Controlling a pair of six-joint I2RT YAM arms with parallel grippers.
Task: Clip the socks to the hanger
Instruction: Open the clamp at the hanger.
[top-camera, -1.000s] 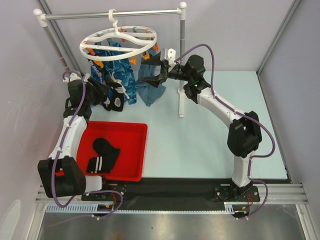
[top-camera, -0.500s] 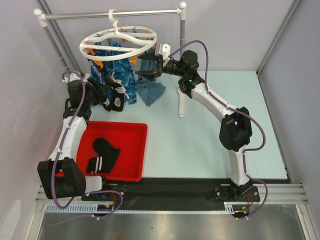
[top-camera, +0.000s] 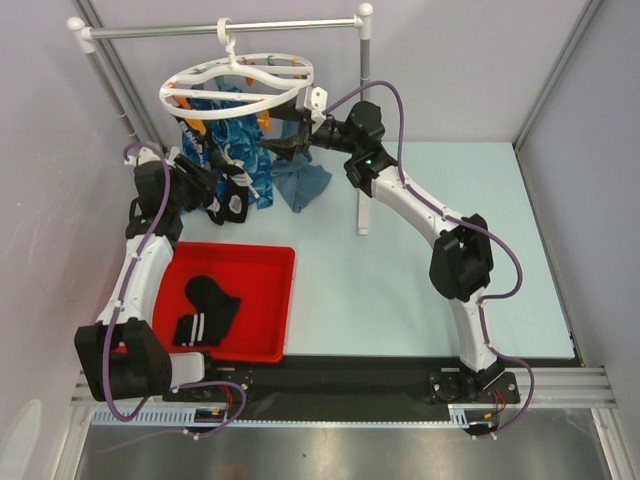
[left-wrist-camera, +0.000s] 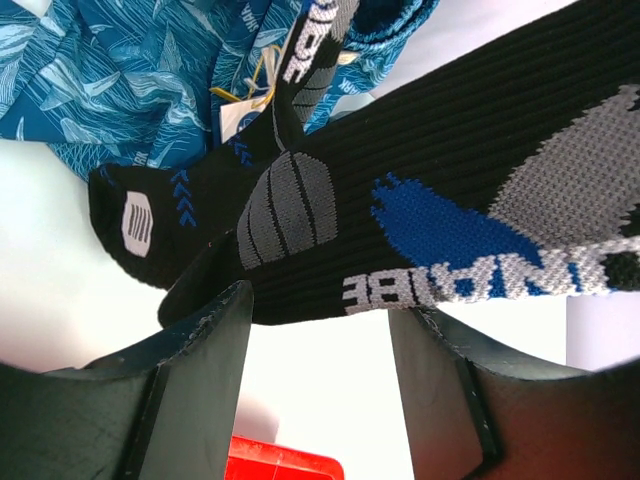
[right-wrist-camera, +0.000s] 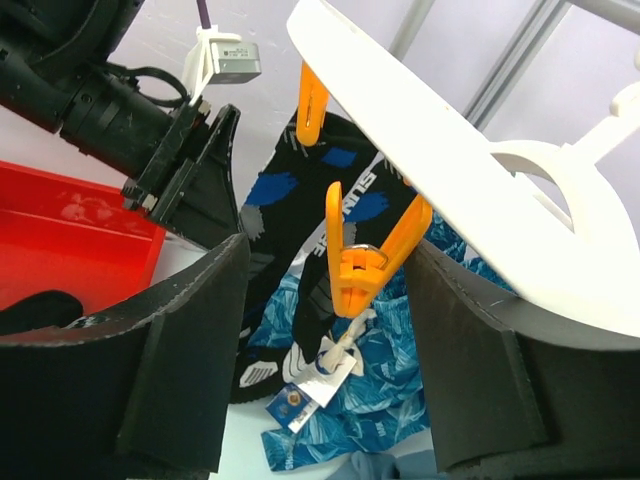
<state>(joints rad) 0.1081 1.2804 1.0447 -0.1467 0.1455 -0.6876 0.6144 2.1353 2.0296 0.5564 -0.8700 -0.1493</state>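
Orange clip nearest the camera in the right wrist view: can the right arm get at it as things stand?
Probably yes: the orange clip hangs just ahead of the open right gripper, and nothing stands between them.

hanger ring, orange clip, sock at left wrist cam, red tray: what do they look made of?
Hanger ring: rigid plastic by the look, smooth matte white, moulded edges.
Orange clip: glossy plastic, apparently with a small metal spring at the hinge.
Sock: ribbed knit fabric, black with grey and blue panels.
Red tray: probably plastic, smooth, slight sheen.
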